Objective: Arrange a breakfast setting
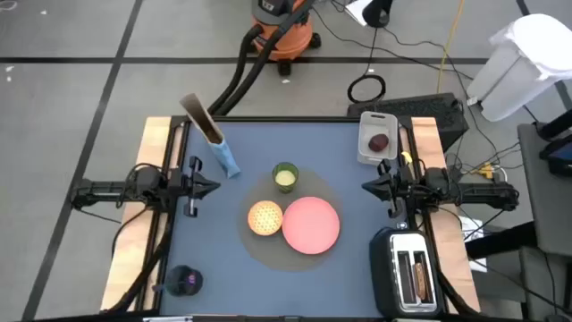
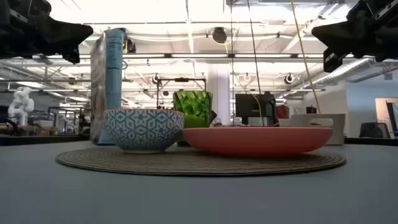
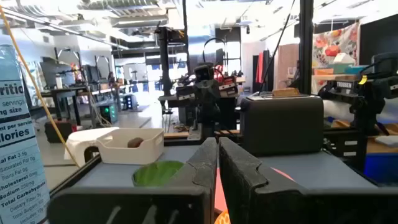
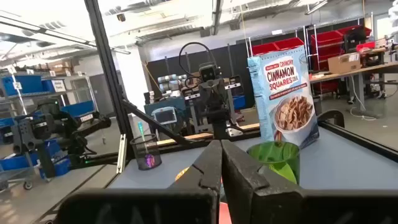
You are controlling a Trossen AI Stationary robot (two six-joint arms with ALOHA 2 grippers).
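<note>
Both grippers hang above the table with nothing in them: the left gripper (image 1: 214, 186) at the left edge and the right gripper (image 1: 366, 187) at the right edge, each with its two fingers pressed together and pointing toward the middle.

Between them a round woven mat (image 1: 268, 255) lies on the blue-grey table (image 1: 340, 148). On the mat the pink plate (image 1: 311, 224) sits on the right, with the small patterned bowl (image 1: 264, 217) touching its left side. The green cup (image 1: 284, 176) stands just behind them, at the mat's far edge. The blue cereal bag (image 1: 227, 159) stands upright farther left and back.

At the far right corner a white tray (image 1: 376, 136) holds the dark-red fruit (image 1: 380, 142). At the near right corner stands a toaster (image 1: 411, 277) with a toast slice (image 1: 417, 278) in its slots. At the near left corner a black mesh cup holds the spoon (image 4: 141, 134).
</note>
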